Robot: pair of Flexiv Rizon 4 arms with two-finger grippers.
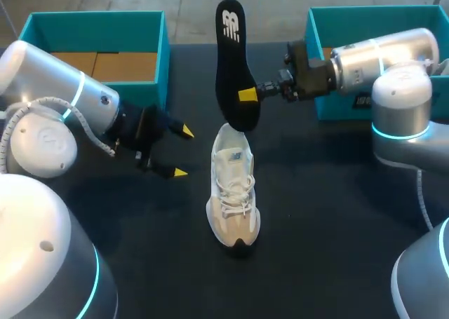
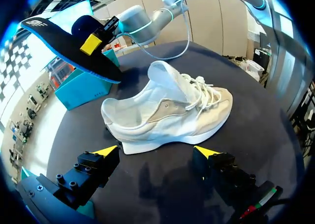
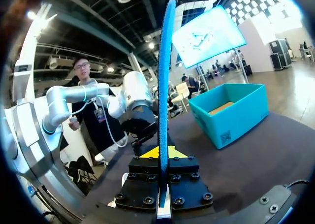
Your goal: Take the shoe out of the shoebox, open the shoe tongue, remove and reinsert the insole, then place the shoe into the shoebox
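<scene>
Already the white sneaker stands out on the black table, tongue raised. Its black insole is out, clamped in the right gripper just above the heel opening. The left gripper hangs beside the sneaker, fingers apart. Reinserting the insole and boxing the sneaker in 1 teal shoebox remain.

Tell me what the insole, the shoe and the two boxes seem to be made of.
The insole: probably foam, black matte face, blue edge in the right wrist view; thin yet stands stiff. The shoe: white mesh-like fabric with beige panels, likely suede or synthetic, and woven laces. The left box and the right box: likely cardboard, teal outside and inside, plain brown on the bottom.
</scene>
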